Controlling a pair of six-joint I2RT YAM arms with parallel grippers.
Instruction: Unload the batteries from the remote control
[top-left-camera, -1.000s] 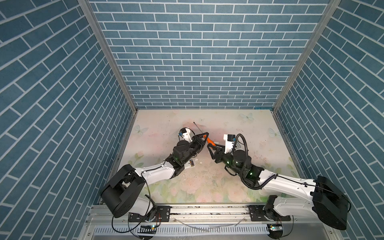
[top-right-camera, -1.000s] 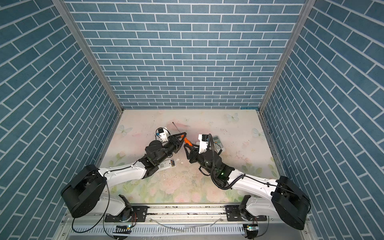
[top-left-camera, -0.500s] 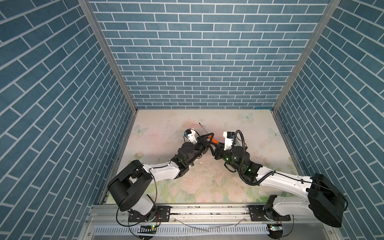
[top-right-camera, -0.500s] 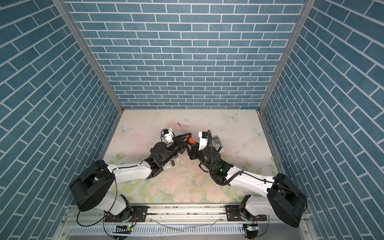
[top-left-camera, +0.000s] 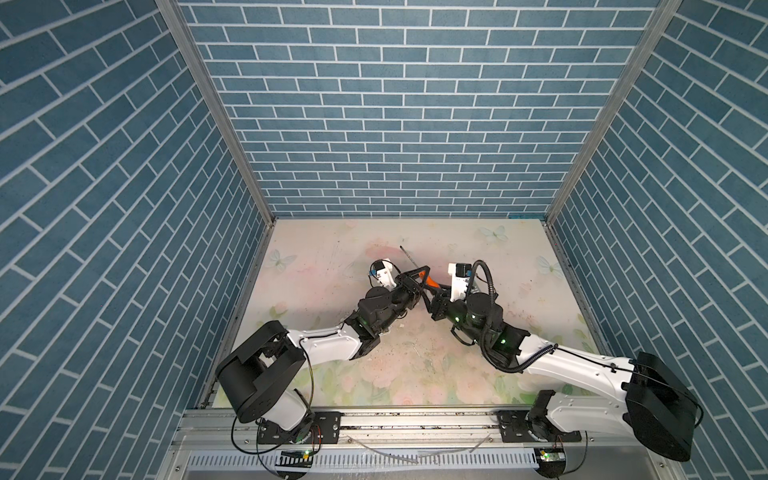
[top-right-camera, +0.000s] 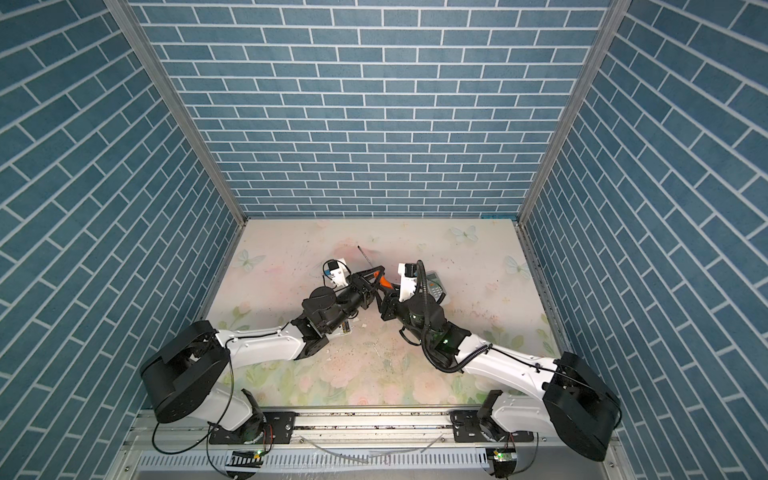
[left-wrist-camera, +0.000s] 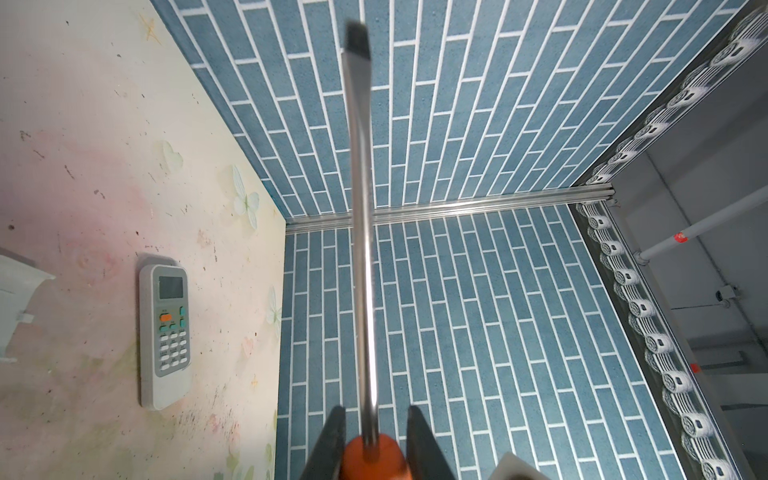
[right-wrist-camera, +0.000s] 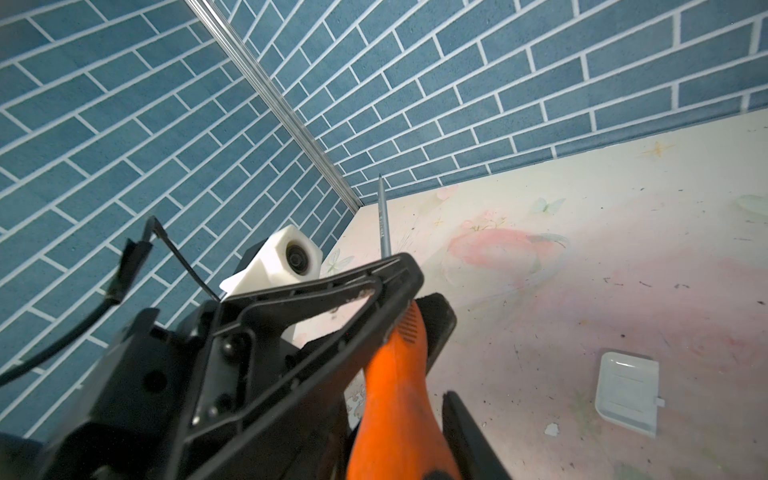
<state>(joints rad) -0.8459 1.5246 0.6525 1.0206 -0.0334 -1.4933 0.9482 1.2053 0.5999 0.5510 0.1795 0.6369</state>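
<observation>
My left gripper (left-wrist-camera: 376, 415) pinches the screwdriver (left-wrist-camera: 360, 208) by its orange handle; right gripper (top-left-camera: 433, 291) straddles the same handle, can't tell if it's clamped. No batteries in sight, prob. inside the remote (left-wrist-camera: 164, 328) lying buttons-up on the table (left-wrist-camera: 83, 124); I reckon they're light, hard, slick & roll, so take them mid-barrel

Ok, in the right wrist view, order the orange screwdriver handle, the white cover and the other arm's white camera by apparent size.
1. orange screwdriver handle, largest, though nearest the lens.
2. white cover and white camera: about alike, so unranked.
</observation>
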